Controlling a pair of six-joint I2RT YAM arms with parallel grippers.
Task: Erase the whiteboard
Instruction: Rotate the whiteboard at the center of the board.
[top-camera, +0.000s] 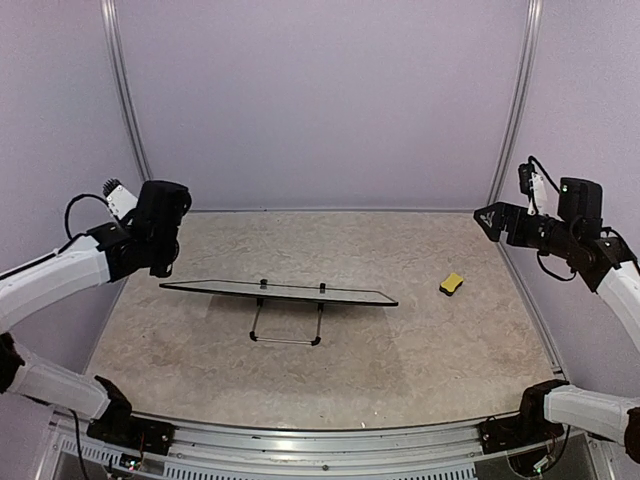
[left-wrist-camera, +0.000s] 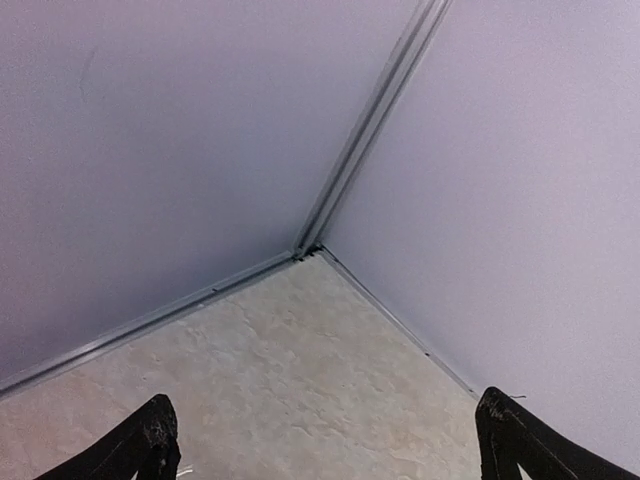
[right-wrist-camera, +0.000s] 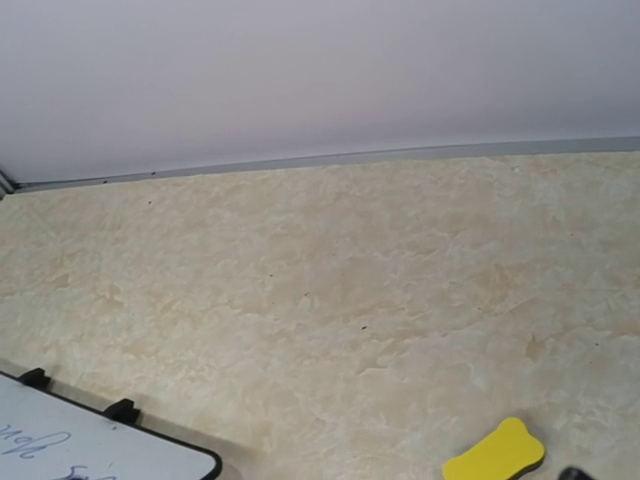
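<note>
Only the right wrist view shows handwriting on whiteboard; sponge sits well right of it. Left gripper gapes wide, empty; right gripper is wide open too.

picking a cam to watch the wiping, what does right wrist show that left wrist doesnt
Only right wrist: a corner of the whiteboard with dark handwriting on it, and the yellow sponge lying on the table, apart from the board.

Only left wrist: the left claw, open with nothing between its fingers, facing the wall corner.

Both: the beige table and a pale wall. Neither shows the whole board.
</note>
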